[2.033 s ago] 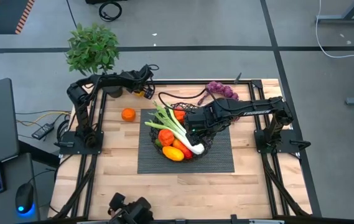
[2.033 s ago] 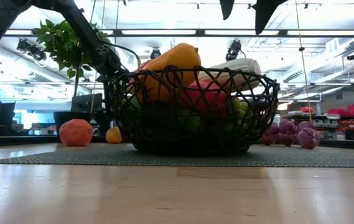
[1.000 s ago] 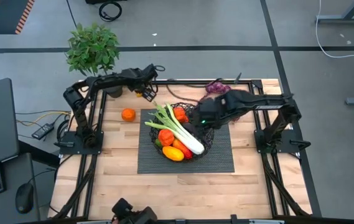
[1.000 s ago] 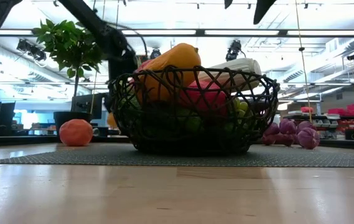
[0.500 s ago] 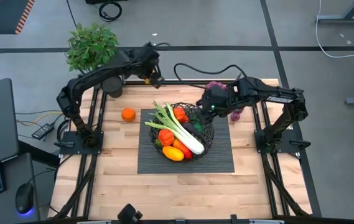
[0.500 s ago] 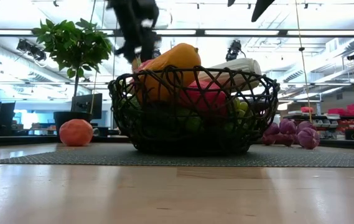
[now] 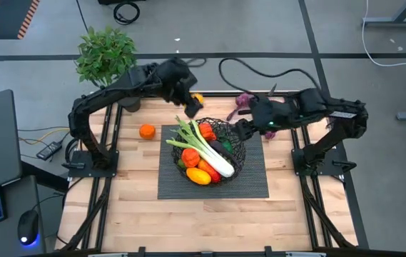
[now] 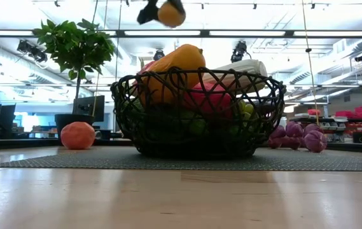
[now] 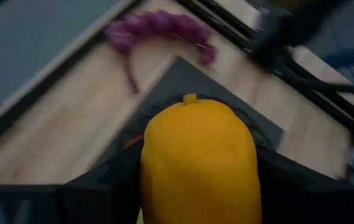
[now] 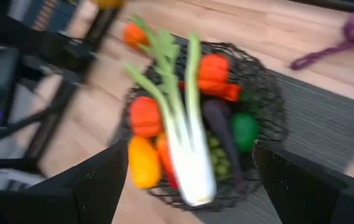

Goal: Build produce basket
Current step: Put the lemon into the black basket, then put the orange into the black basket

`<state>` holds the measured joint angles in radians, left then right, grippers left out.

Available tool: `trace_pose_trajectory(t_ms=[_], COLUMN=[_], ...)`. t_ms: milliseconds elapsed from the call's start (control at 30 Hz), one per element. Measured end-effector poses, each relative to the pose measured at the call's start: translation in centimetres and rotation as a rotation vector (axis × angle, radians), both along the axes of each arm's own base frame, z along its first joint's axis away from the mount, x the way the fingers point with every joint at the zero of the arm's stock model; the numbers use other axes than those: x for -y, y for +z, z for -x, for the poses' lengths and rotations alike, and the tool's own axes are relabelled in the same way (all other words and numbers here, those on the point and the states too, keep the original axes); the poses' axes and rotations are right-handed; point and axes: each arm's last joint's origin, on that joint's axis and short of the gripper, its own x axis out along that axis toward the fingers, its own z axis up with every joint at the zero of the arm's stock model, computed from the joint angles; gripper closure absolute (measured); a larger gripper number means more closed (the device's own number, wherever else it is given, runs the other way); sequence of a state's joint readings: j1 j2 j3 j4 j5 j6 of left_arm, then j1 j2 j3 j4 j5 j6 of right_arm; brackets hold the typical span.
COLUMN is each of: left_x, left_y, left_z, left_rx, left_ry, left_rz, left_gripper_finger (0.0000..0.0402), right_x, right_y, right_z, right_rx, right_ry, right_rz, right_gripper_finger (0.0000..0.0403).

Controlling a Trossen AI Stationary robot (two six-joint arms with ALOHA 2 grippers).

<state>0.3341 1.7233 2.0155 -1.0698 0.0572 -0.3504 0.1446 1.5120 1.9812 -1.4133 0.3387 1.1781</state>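
Observation:
The basket (image 7: pixel 241 154), a black wire bowl, stands on a grey mat and holds a leek (image 7: pixel 204 147), orange and yellow pieces and other produce; it also shows in the low view (image 8: pixel 193 114). A yellow lemon (image 9: pixel 198 162) hangs high over the basket's far left edge (image 8: pixel 170 13), with my left gripper (image 7: pixel 192 106) shut on it. My right gripper (image 7: pixel 242 130) hovers above the basket's far right rim, open and with nothing between its fingers (image 10: pixel 189 186). Purple bulbs (image 7: pixel 247 100) lie on the table at the far right, partly behind the right arm. My left gripper pinches the lemon by its two opposite sides (image 9: pixel 155 168) between its two fingers (image 9: pixel 117 183). The fingers slant down from the far left. The lemon's nub end (image 9: pixel 190 98) points away from the gripper. The lemon is lifted clear of table and basket.
An orange round fruit (image 7: pixel 147 131) sits on the bare wood left of the mat (image 7: pixel 256 182). A potted plant (image 7: pixel 106 56) stands at the far left corner. Bare wood stretches along the near side of the table.
My left gripper has risen steeply from beside the plant pot with the lemon, swung toward the basket and tipped upward. My right gripper has drawn back from over the basket toward the table's right edge and risen a little.

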Motion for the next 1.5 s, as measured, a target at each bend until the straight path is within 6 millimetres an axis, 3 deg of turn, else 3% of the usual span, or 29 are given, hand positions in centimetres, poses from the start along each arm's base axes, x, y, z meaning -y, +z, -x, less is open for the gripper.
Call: trace_pose_trajectory(t_ms=[267,400,633,833,1233,1500], left_x=[5.6,6.8,7.1,5.9,5.9,5.7], left_y=[-0.9,-1.9,-2.5,-2.6,-7.4,-6.9], left_z=[-2.0,-1.9,-2.0,-2.3,-6.0,-5.1], left_rx=[-0.034,-0.13,-0.154,-0.146,-0.269,-0.289], left_ry=[-0.191,-0.162,-0.141,-0.125,-0.235,-0.186], left_rz=[-0.021,-0.109,-0.133,-0.174,-0.113,-0.071], left_gripper_finger=[0.0161,0.0161,0.0144,0.0126,0.0007,0.0007], right_x=[-2.5,-4.1,-5.7,-6.1,-6.2,-6.3], right_y=[0.1,-0.5,-0.7,-0.8,-0.7,-0.7], right_z=[0.5,1.3,2.2,2.2,2.1,2.2], right_rx=[0.022,-0.031,-0.045,-0.037,-0.027,-0.034], right_ry=[0.028,0.009,-0.031,-0.035,-0.027,-0.023], right_rz=[-0.056,-0.072,-0.098,-0.112,-0.122,-0.12], right_gripper_finger=[0.0055,0.0055,0.0055,0.0055,0.0055,0.0055])
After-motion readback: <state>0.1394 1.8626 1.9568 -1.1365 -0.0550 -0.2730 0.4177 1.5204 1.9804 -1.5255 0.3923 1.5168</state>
